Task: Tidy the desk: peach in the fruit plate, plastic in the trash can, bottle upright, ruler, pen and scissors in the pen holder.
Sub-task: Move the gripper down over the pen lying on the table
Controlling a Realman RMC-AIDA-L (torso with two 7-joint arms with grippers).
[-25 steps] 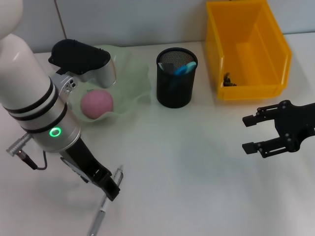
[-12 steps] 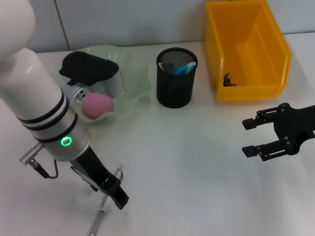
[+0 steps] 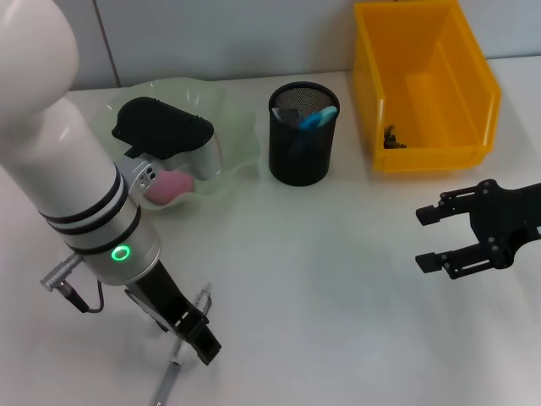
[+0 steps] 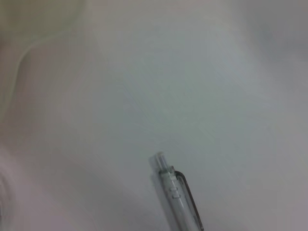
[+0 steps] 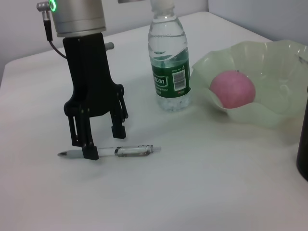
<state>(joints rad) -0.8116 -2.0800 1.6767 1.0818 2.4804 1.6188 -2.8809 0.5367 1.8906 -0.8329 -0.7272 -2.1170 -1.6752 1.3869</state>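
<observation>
A clear pen (image 3: 176, 359) (image 5: 126, 151) (image 4: 179, 204) lies flat on the white desk. My left gripper (image 3: 189, 331) (image 5: 100, 142) stands over it, open, one finger on each side of the barrel. The pink peach (image 3: 172, 187) (image 5: 233, 88) rests in the pale green fruit plate (image 3: 232, 135) (image 5: 269, 113). The bottle (image 5: 168, 62) stands upright beside the plate. Blue items poke out of the black mesh pen holder (image 3: 302, 148); which ones they are I cannot tell. The bottle is plastic. My right gripper (image 3: 433, 236) hovers open at the right.
A yellow bin (image 3: 425, 89) stands at the back right with a small dark object (image 3: 390, 138) inside. The left arm's wrist housing (image 3: 165, 135) covers part of the plate. The pen holder's edge (image 5: 304, 139) shows in the right wrist view.
My left arm has shifted toward the desk's near edge and to the right, bringing its gripper over the pen. The right gripper has stayed where it was.
</observation>
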